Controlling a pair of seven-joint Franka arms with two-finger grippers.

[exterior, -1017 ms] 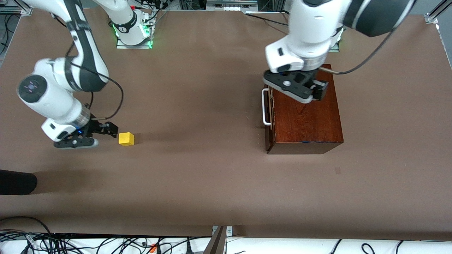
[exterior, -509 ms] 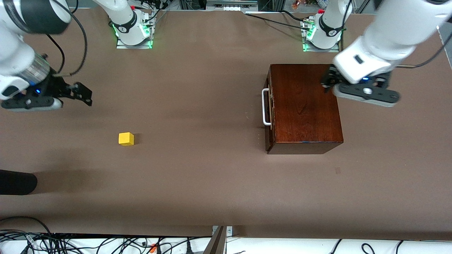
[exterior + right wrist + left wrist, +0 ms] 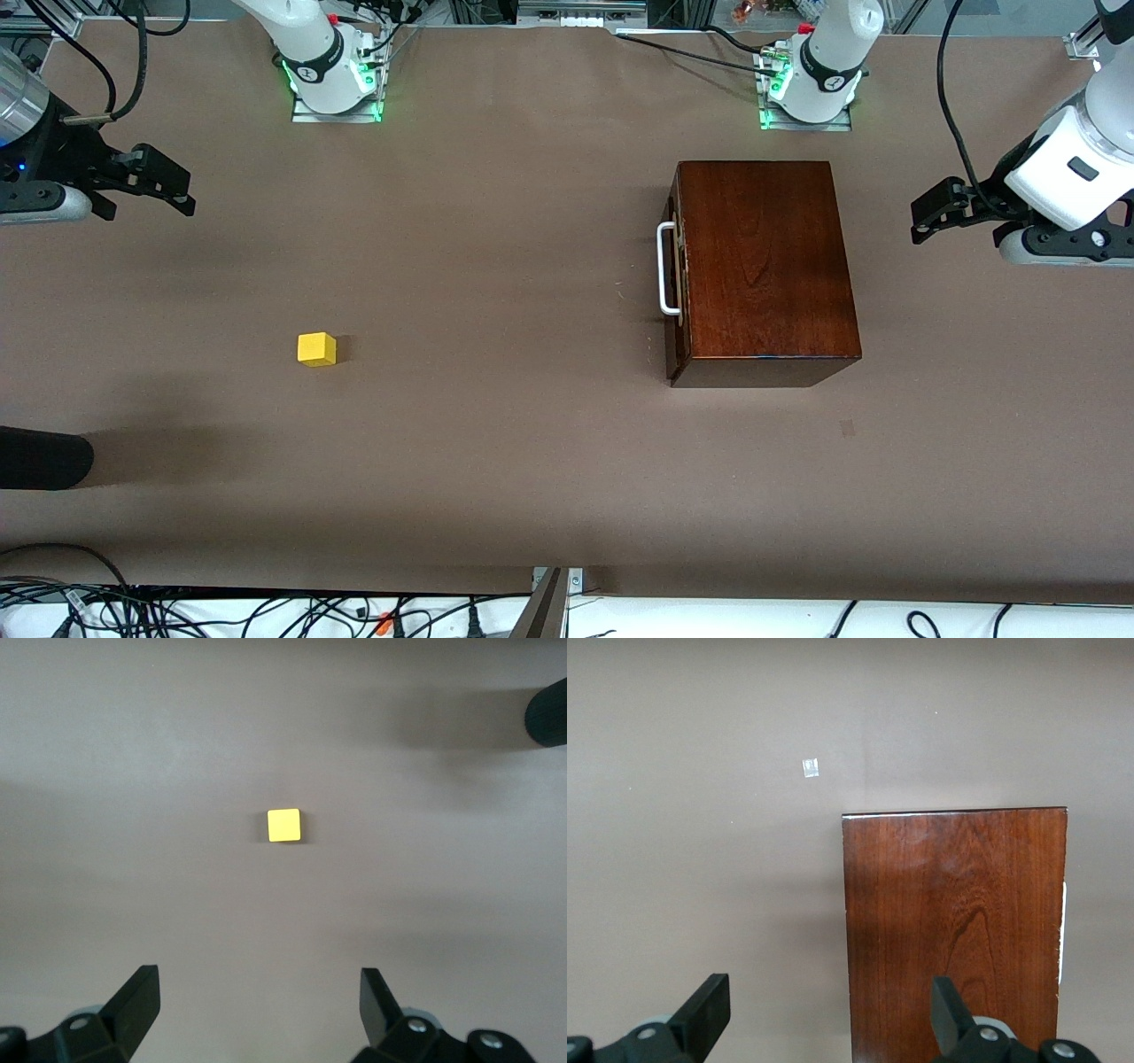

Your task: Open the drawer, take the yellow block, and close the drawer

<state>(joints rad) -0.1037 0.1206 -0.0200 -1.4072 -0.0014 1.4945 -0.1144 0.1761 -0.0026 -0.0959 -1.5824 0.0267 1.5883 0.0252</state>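
You can see the drawer [image 3: 675, 275] shut in its wooden box [image 3: 762, 266], the yellow block [image 3: 316, 348] on the table [image 3: 496, 443] well toward the right arm's end from that box, and both the left gripper [image 3: 926, 217] and right gripper [image 3: 173, 190] raised, fingers spread, holding nothing.

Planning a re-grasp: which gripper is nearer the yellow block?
Right. The right gripper hangs toward its own table end, above the yellow block; the left gripper is past the wooden box.
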